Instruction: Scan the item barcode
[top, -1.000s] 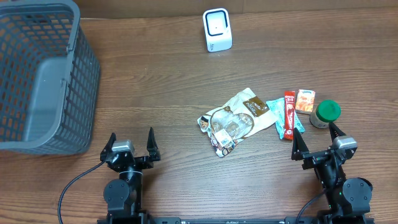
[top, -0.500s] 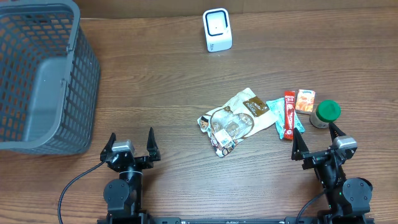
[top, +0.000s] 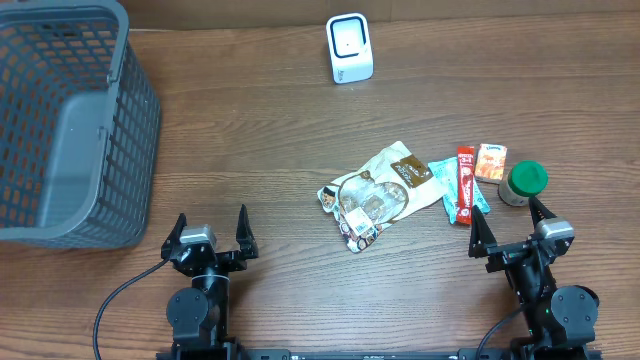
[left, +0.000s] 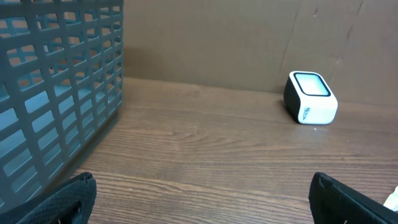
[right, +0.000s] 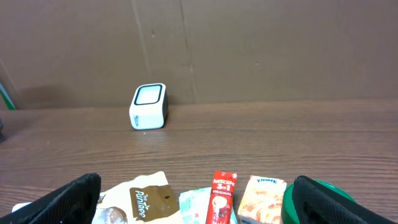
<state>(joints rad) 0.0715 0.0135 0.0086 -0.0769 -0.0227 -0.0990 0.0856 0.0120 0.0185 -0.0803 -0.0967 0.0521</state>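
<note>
Overhead: left pincer (top: 211, 226) at the near edge of the counter (top: 250, 130), fingers wide apart, nothing between them. Right pincer (top: 505, 222) at the near right, also spread wide and holding nothing. Grey basket (top: 140, 130) far left. White scanner (top: 349, 48) at the far edge, centre, upright. Items lie in a cluster right of centre: clear snack bag (top: 378, 192), teal packet (top: 445, 180) just beside it, red stick (top: 464, 183) lying over the packet, orange box (top: 490, 161) next right, and a jar (top: 523, 182) with a green lid at the right end. The jar sits just ahead of the right pincer. All items are on the counter, well apart from the scanner.

Left wrist: basket wall (left: 56, 93) fills the left side. Scanner (left: 310, 98) far right, window tilted up. Both fingers (left: 68, 202) show at the bottom corners, spread, bare counter between them.

Right wrist: scanner (right: 149, 106) ahead on the left. Bag (right: 149, 199), packet (right: 198, 202), stick (right: 222, 198) and box (right: 262, 199) run along the bottom between the spread fingers (right: 62, 202). The jar's green lid is partly hidden by the right finger. No barcode readable.
</note>
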